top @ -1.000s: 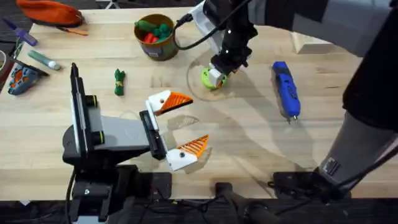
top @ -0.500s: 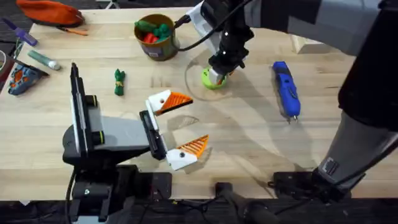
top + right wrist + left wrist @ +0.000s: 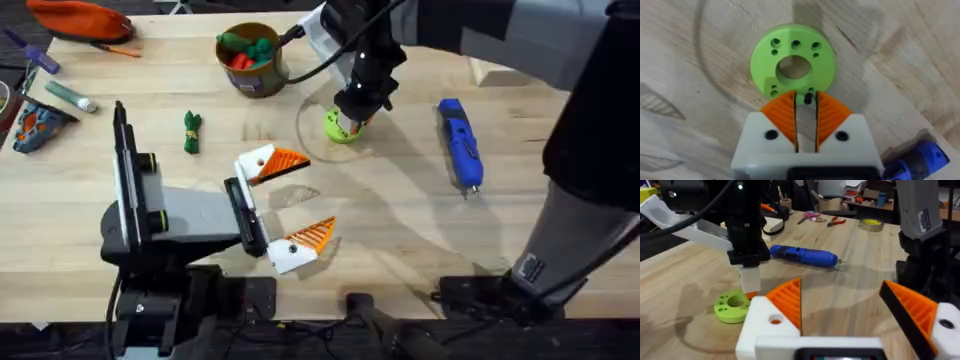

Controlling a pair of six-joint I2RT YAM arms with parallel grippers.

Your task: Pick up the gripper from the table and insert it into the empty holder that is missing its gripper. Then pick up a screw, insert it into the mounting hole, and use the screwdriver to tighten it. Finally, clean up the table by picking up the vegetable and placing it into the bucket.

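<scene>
The right end effector (image 3: 806,107) hangs over a lime-green disc (image 3: 341,127) mid-table, its orange pads nearly shut on a small dark screw (image 3: 808,98). The left end effector (image 3: 290,205) sits open, nearer. The screwdriver (image 3: 460,142) lies right.

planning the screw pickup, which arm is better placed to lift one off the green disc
Right. Its end effector already sits at the rim of the lime-green disc, orange pads nearly together over a small dark screw. The left end effector hangs nearer the table's front, apart from the disc.
</scene>
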